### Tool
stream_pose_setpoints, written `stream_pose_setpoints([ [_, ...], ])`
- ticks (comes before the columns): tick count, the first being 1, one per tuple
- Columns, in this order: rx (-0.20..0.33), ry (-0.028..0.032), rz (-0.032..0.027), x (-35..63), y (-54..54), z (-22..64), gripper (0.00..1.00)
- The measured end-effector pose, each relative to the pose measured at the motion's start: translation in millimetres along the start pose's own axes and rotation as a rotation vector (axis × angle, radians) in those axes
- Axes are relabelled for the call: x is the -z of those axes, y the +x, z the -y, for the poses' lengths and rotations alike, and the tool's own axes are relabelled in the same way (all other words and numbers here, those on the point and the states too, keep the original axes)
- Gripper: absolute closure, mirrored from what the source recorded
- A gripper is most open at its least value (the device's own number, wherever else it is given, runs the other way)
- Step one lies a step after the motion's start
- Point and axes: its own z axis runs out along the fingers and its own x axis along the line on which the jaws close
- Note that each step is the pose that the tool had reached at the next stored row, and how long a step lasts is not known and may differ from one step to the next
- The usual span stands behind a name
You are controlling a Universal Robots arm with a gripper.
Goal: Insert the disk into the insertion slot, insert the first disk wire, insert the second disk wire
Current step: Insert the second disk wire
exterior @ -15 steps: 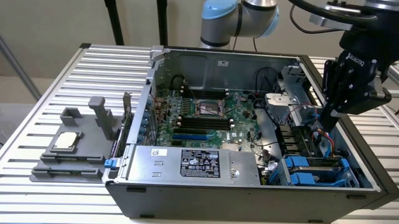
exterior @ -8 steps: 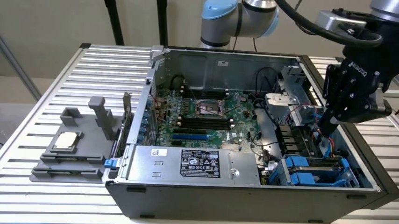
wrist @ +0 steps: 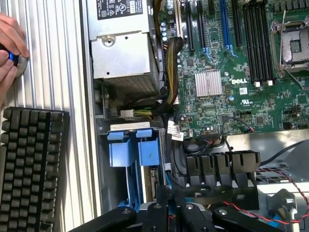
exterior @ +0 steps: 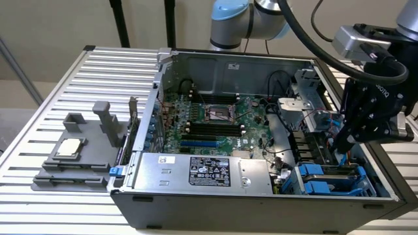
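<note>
The insertion slot, a bluish-grey cage, sits in the front corner of the open PC case at the exterior view's right. Bright blue carrier tabs fill it, so the disk appears seated inside; its silver body is mostly hidden. In the wrist view the same blue tabs stand in the cage. My black gripper reaches down into the case just behind the cage, among blue and orange wires. Its fingers look shut; whether a wire is pinched between them I cannot tell.
The silver power supply lies along the case's front wall beside the cage. The motherboard fills the case floor. A grey fixture sits on the slatted table. A hand and a keyboard lie outside the case.
</note>
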Motion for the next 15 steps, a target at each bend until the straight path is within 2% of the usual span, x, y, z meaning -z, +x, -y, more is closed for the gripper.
stream_pose_setpoints([
  [6, 0.007, -0.0007, 0.0474, -5.1, 9.0, -3.4, 0.84],
  [9, 0.012, -0.0001, 0.0668, -7.1, 12.6, -5.6, 0.84],
  [12, 0.014, 0.0036, 0.0861, -8.7, 16.6, -7.2, 0.84],
  [15, 0.015, 0.0121, 0.1106, -10.2, 20.7, -8.8, 0.84],
])
